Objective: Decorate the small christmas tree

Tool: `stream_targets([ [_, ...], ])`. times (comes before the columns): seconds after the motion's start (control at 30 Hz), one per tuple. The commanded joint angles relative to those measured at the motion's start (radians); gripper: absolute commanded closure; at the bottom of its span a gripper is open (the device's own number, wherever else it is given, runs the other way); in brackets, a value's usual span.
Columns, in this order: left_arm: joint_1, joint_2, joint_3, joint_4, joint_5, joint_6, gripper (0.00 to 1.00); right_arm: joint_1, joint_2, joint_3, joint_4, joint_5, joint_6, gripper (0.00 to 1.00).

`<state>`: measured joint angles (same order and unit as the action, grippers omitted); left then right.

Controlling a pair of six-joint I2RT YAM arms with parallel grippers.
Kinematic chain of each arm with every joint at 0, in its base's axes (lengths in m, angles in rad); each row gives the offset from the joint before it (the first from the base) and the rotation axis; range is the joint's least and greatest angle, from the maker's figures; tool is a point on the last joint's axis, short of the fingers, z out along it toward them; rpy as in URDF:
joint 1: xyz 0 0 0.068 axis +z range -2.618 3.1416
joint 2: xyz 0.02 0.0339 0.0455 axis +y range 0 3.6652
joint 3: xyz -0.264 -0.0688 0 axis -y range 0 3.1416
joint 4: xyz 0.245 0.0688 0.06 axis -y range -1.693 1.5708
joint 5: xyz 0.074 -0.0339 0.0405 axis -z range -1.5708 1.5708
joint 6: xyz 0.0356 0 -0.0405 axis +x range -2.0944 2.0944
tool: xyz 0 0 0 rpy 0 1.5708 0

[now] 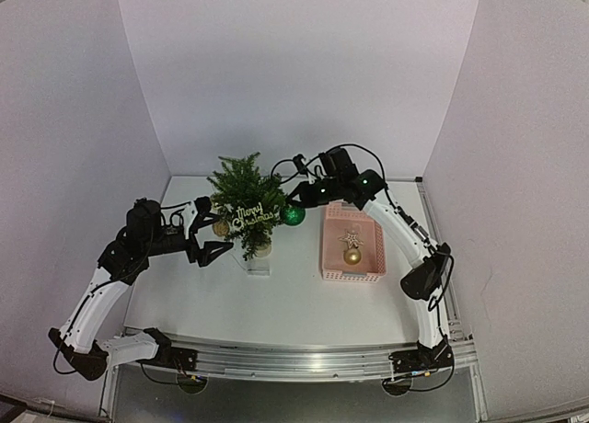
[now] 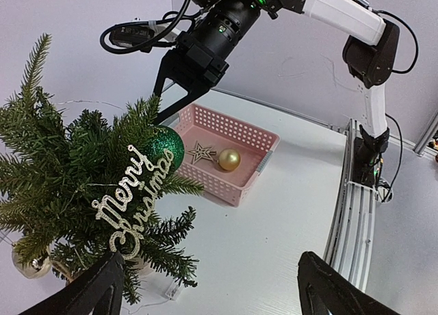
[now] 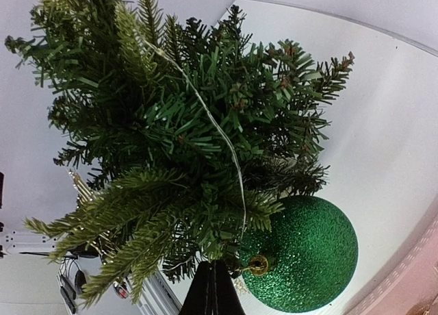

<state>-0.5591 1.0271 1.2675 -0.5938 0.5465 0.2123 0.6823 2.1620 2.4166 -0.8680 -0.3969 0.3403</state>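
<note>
The small christmas tree point(image 1: 243, 195) stands at the middle back of the table, with a glittery "Merry Christmas" sign point(image 1: 255, 215) and a gold bauble point(image 1: 221, 227) on it. It fills the left of the left wrist view point(image 2: 61, 171) and most of the right wrist view point(image 3: 185, 123). A green glitter bauble point(image 3: 304, 257) hangs at the tree's right side point(image 1: 293, 215). My right gripper point(image 3: 212, 287) is shut at the bauble's gold cap point(image 3: 258, 263), apparently on its thin loop. My left gripper point(image 2: 212, 294) is open and empty, just left of the tree's base.
A pink basket point(image 1: 329, 257) lies right of the tree and holds a gold star point(image 1: 350, 238) and a gold ball point(image 1: 352, 256). A thin light wire runs through the branches to a small clear box point(image 1: 259, 268) on the table. White walls enclose three sides.
</note>
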Motion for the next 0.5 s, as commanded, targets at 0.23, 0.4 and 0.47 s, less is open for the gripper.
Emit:
stream_targets([
  [0.23, 0.007, -0.005, 0.007, 0.023, 0.0, 0.016, 0.12, 0.004, 0.01, 0.069, 0.056, 0.012, 0.033, 1.0],
  [0.4, 0.007, -0.007, 0.007, 0.019, -0.006, 0.028, 0.12, 0.004, 0.012, 0.052, 0.063, 0.015, 0.04, 1.0],
  [0.47, 0.007, -0.008, 0.006, 0.019, -0.006, 0.027, 0.12, 0.003, 0.016, 0.052, 0.068, 0.01, 0.045, 1.0],
])
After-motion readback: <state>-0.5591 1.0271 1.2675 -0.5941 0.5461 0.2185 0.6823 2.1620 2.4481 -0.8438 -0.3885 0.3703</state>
